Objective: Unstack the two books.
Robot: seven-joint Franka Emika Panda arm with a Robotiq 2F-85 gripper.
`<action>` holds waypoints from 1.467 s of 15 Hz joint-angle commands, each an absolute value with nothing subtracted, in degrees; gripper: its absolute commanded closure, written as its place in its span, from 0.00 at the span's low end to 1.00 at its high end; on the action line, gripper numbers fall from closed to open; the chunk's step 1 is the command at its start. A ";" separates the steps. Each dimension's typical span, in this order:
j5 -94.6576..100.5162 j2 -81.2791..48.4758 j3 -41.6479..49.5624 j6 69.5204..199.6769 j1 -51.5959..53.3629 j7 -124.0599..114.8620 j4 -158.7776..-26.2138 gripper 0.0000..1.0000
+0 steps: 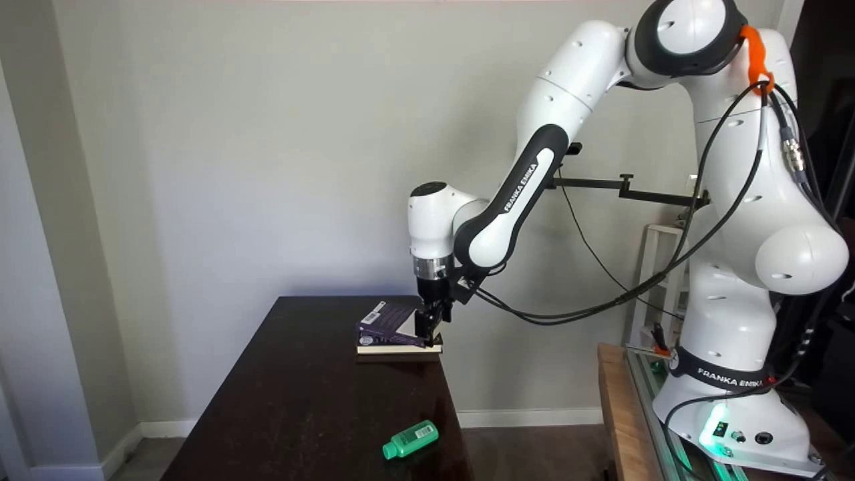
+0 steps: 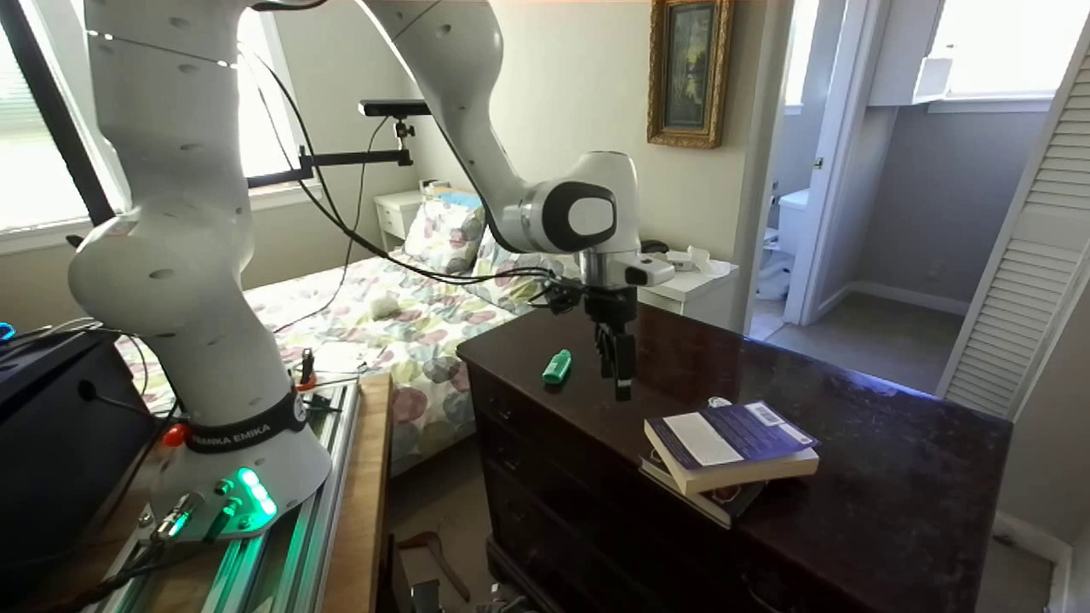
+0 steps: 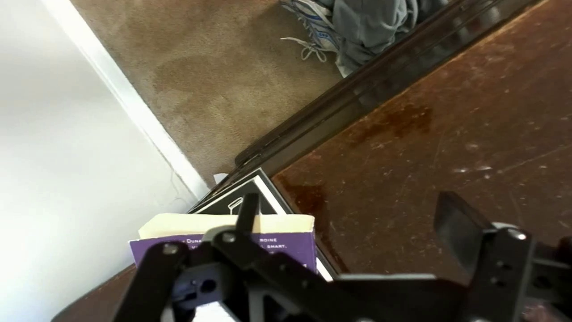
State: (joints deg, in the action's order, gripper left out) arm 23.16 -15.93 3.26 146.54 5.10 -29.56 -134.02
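Two books lie stacked on the dark dresser. The upper book has a purple cover with a white patch and pale page edges; it shows in both exterior views and the wrist view. The lower book, dark-covered with a pale border, is mostly hidden and turned at an angle beneath it. My gripper is open and empty. In the wrist view its left finger overlaps the stack's corner and its right finger is over bare wood. It also shows in both exterior views, pointing down.
The dresser has an edge close to the books. A small green bottle lies on it, also seen in an exterior view. A wall stands behind. A shoe shows on the floor beside the dresser.
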 commanded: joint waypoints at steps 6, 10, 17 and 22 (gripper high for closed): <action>29.00 -28.08 10.46 148.71 11.36 -32.38 -124.80 0.00; 33.69 -31.77 15.09 151.47 15.09 -34.25 -122.09 0.00; 37.26 -36.26 19.05 152.71 18.03 -36.53 -119.12 0.34; 36.43 -36.26 18.35 152.43 17.41 -35.96 -119.21 0.68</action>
State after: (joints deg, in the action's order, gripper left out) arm 35.60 -34.41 18.51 151.44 17.40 -34.41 -120.34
